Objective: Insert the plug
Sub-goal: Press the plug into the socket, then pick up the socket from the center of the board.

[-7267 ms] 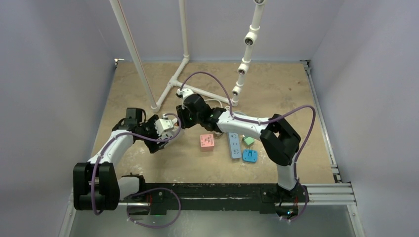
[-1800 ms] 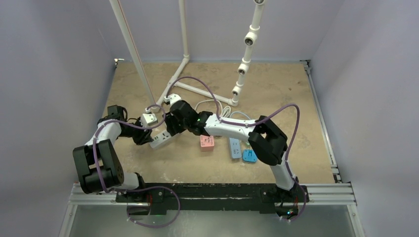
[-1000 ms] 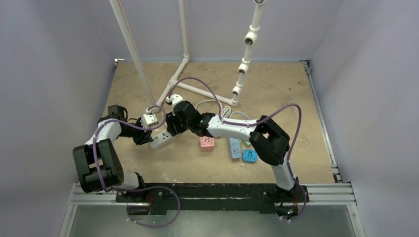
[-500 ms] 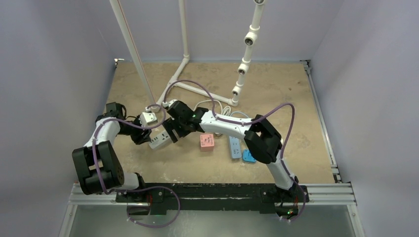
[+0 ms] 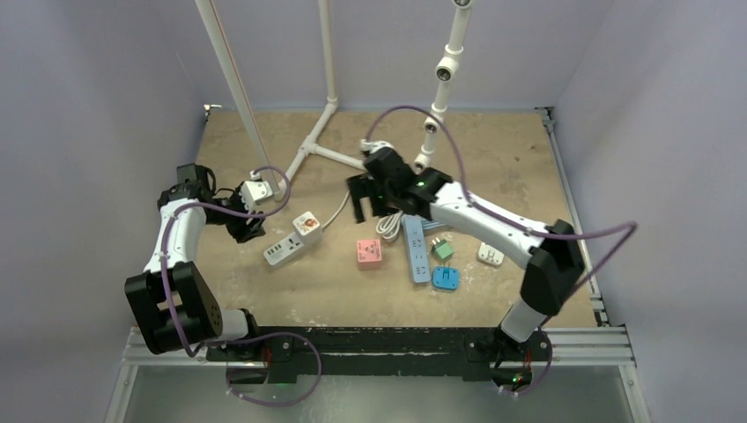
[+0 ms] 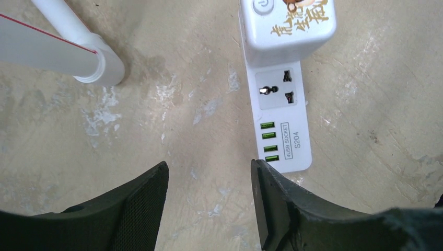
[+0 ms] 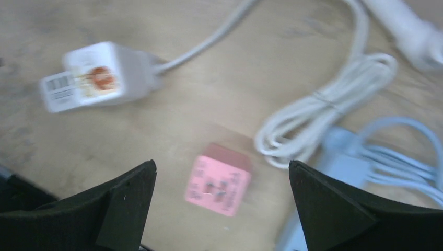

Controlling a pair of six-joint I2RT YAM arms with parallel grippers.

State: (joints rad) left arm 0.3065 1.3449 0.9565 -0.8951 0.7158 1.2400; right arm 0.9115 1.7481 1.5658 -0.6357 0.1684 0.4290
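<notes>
Toward 9 o'clock on the bench [image 5: 493,167], the white power strip [image 5: 282,252] carries the plug [image 5: 306,223] on its 1 o'clock end, apparently seated: a boxy white block with gold lettering. It looks light, rigid and smooth, best pinched across its flat flanks, not by its limp cord [image 7: 209,41]. The left end effector [image 6: 209,201], at the strip's 10 o'clock, stands partly parted and empty; the right end effector [image 5: 363,204], at 3 o'clock, gapes wide, empty.

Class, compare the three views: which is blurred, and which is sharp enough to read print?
Right wrist view: blurred, the pink adapter and coiled white cord soft-edged. Left wrist view: crisp, print on the white power strip legible. Top view: evenly lit.
</notes>
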